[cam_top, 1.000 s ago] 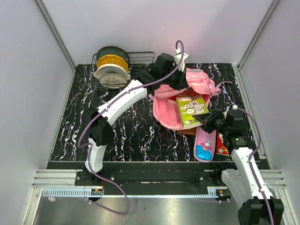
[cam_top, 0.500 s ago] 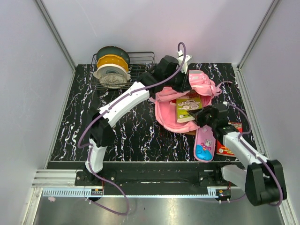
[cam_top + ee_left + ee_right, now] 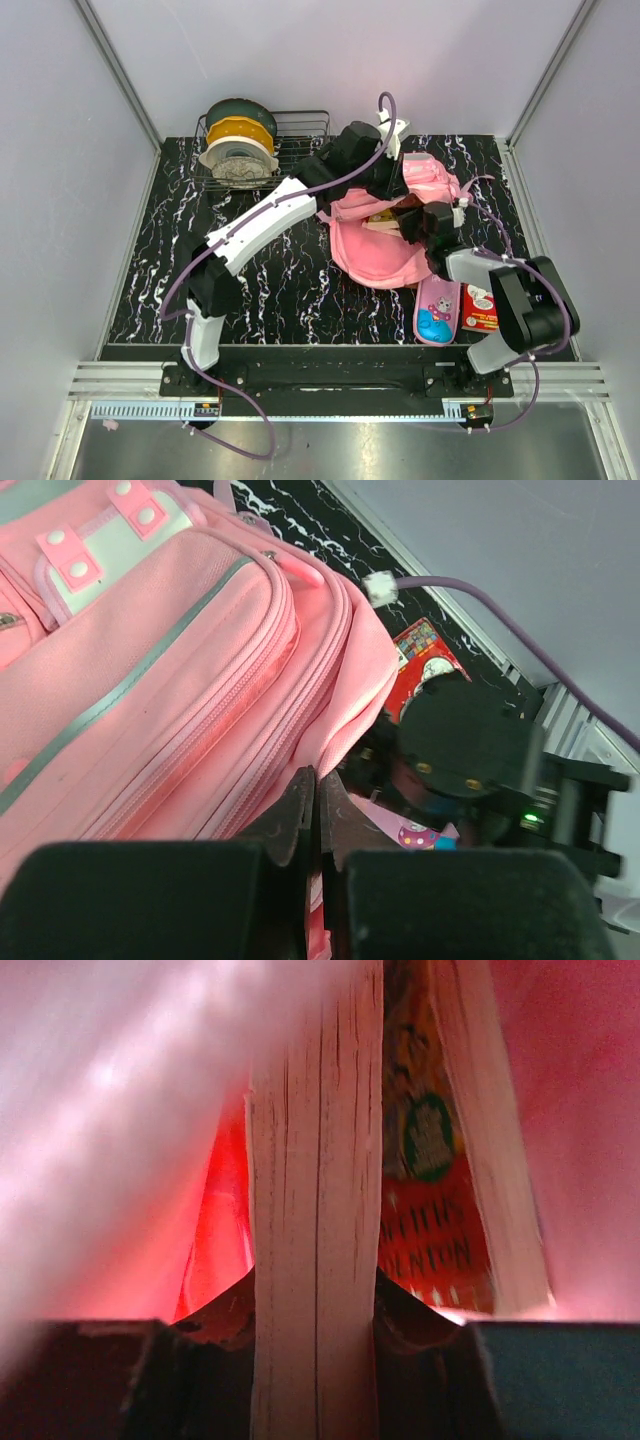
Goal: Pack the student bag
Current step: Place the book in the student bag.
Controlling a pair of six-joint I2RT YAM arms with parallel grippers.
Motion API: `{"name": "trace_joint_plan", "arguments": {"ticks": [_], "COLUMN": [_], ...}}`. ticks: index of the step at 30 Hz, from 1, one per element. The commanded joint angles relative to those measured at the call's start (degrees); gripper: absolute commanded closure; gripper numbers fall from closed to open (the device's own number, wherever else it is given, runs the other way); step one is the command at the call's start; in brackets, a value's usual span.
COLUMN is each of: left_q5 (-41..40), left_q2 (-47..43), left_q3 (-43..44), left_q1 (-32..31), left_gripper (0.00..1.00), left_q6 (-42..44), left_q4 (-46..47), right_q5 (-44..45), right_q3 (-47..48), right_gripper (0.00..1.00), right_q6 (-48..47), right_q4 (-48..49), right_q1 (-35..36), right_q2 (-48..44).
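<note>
From above, the bag [image 3: 372, 252] lies on the far right part of the desk [image 3: 160, 250], just right of the wire rack [image 3: 300, 125] of dishes. Its mouth hides most of what I need to see. The right end effector [image 3: 415, 222] is sunk into the opening there. Its wrist camera shows the jaws part spread and pinching a book [image 3: 315, 1210] by its page edges, with blurred pink fabric all round. A second book [image 3: 430, 1200] stands just behind it. Its cover carries a green badge and dark lettering on red I can only half read, something ending "NTON".

The left end effector [image 3: 315, 792] is pressed together on the bag's rim fabric. Its black body cuts off the lower view. Beyond the bag I make out a red booklet [image 3: 418, 652] with a cartoon figure, too small to read. The pencil case [image 3: 437, 310] lies beside the bag, showing a cat print.
</note>
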Motion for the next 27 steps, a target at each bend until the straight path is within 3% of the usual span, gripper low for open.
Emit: {"name": "trace_joint_plan", "arguments": {"ticks": [1,3,4,6,7,9,11,16,18,20,23,24,27], "left_q5": [0.53,0.62,0.79,0.53,0.35,-0.26,-0.88,-1.85,-1.76,-1.58,-1.32,-1.14,-0.62], "left_q2": [-7.53,-7.71,-7.71,-7.8,-7.71,-7.89,-8.06,-8.15,-8.15,-8.15,-8.06,-8.06,-7.89], "left_q3": [1.36,0.84,0.75,0.49,0.4,-0.13,-0.74,-1.62,-1.97,-2.5,-2.94,-2.94,-3.38], "left_q1": [-0.59,-0.59,-0.59,-0.59,-0.59,-0.59,-0.59,-0.07,0.55,1.25,2.04,2.22,2.66], "left_gripper": [1.0,1.0,1.0,1.0,1.0,1.0,1.0,1.0,1.0,1.0,1.0,1.0,1.0], "left_q6": [-1.87,-1.96,-2.04,-2.04,-1.96,-1.78,-1.43,-1.08,-1.34,-1.69,-1.95,-1.96,-2.48], "left_q4": [8.35,8.71,8.88,8.79,8.79,8.71,8.79,8.62,8.7,9.14,9.5,9.67,10.2], "right_q5": [2.97,4.21,5.34,5.88,5.62,3.17,1.5,-3.43,-4.57,-4.75,-6.33,-7.12,-9.75], "right_q3": [5.76,6.46,6.81,8.74,9.35,10.33,10.5,9.63,8.05,6.04,3.66,3.47,4.35], "right_gripper": [0.95,0.92,0.83,0.76,0.62,0.54,0.41,0.26,0.25,0.12,0.1,0.01,0.0], "right_q6": [0.53,1.49,1.59,1.59,1.41,0.1,-0.87,-4.65,-6.23,-7.46,-8.69,-9.22,-8.87], "right_q4": [16.04,18.68,18.78,16.51,15.62,14.56,12.82,7.45,4.81,2.27,-0.28,-1.08,-4.5], "right_q1": [0.56,0.65,0.56,0.65,0.65,0.65,0.65,0.65,0.73,0.65,0.65,0.73,0.74], "right_q2": [4.94,7.58,8.19,9.34,9.52,9.78,9.26,5.39,2.58,-0.66,-4.89,-5.68,-6.83]}}
